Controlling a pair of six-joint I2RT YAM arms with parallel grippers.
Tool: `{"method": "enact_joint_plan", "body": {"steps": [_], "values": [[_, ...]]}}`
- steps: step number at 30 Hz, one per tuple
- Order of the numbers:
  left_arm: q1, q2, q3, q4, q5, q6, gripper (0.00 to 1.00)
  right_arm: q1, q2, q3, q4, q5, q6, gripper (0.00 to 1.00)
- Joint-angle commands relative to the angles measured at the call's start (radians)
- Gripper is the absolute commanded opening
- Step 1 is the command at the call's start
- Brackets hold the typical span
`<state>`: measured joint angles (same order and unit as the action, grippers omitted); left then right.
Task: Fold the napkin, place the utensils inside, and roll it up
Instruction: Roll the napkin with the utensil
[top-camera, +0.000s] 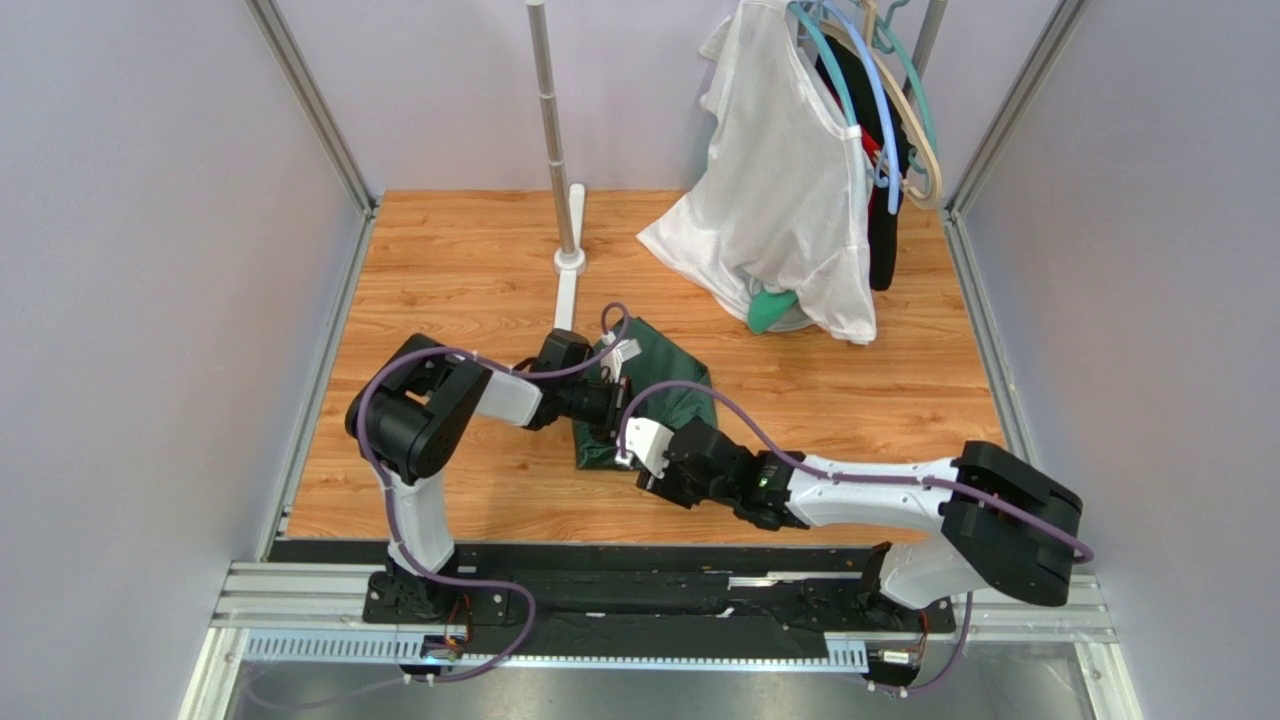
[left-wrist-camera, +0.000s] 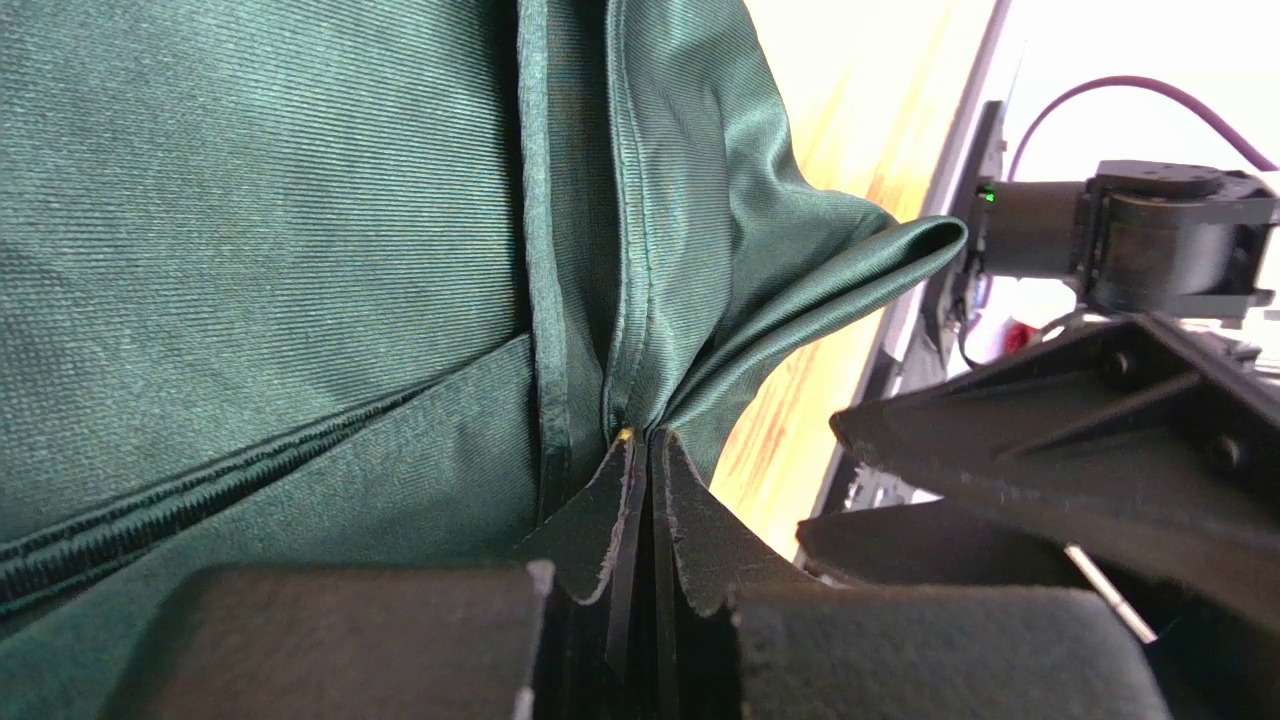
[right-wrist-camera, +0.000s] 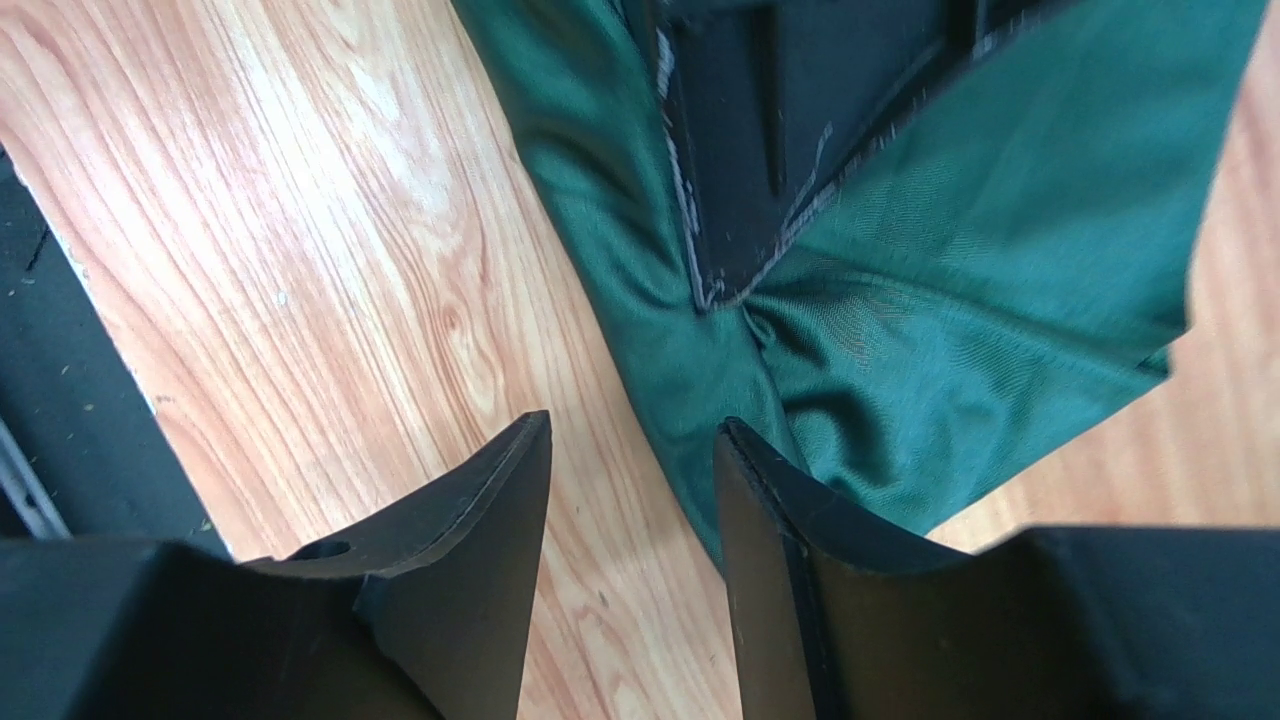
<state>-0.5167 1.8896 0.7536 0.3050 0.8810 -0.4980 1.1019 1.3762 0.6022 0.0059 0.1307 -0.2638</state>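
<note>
A wooden, plank-patterned surface (top-camera: 481, 270) seen from above carries a large dark green square of soft cloth, the napkin (top-camera: 661, 357). It lies folded and bunched near the middle of the surface, just ahead of the two robot arms that reach in from the near edge. The left gripper (left-wrist-camera: 643, 450) has its two black fingers pressed tightly together on a raised fold of the napkin. In the left wrist view the hemmed edges of the cloth run straight down into the pinch, and creases fan out from it. One loose flap of the napkin stands up to the right of the pinch, with the pale wood showing beyond it. The right gripper (right-wrist-camera: 631, 458) hangs just beside the left one, at the near edge of the napkin. Its two dark fingers (right-wrist-camera: 481, 525) stand apart with a clear gap between them and clasp nothing. Bare wood shows through that gap, and the rim of the green cloth lies close by the inner side of the right-hand finger. In the right wrist view the left gripper comes in from the top, its tips gathered on the cloth. At the far side of the surface a slim upright metal pole (top-camera: 553, 135) stands on a white foot. To its right, well apart from the napkin, a white garment (top-camera: 796, 180) hangs from a cluster of coloured hangers (top-camera: 887, 105). A brighter green garment (top-camera: 774, 311) peeps out at its lower hem.
</note>
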Motion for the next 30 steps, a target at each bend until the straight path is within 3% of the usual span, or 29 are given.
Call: {"method": "enact_joint_plan", "body": {"steps": [1, 17, 24, 30], "values": [[0.007, 0.088, -0.034, -0.167, -0.080, 0.044, 0.07, 0.053, 0.044, 0.010, 0.127, 0.147, -0.107, 0.48], [0.010, 0.132, -0.022, -0.158, -0.028, 0.061, 0.05, 0.056, 0.216, 0.019, 0.224, 0.129, -0.161, 0.46], [0.010, 0.140, -0.019, -0.152, -0.010, 0.070, 0.05, 0.033, 0.251, 0.067, 0.102, 0.041, -0.114, 0.41], [0.010, 0.138, -0.022, -0.145, 0.013, 0.079, 0.05, 0.019, 0.303, 0.149, -0.093, -0.023, -0.069, 0.30]]}}
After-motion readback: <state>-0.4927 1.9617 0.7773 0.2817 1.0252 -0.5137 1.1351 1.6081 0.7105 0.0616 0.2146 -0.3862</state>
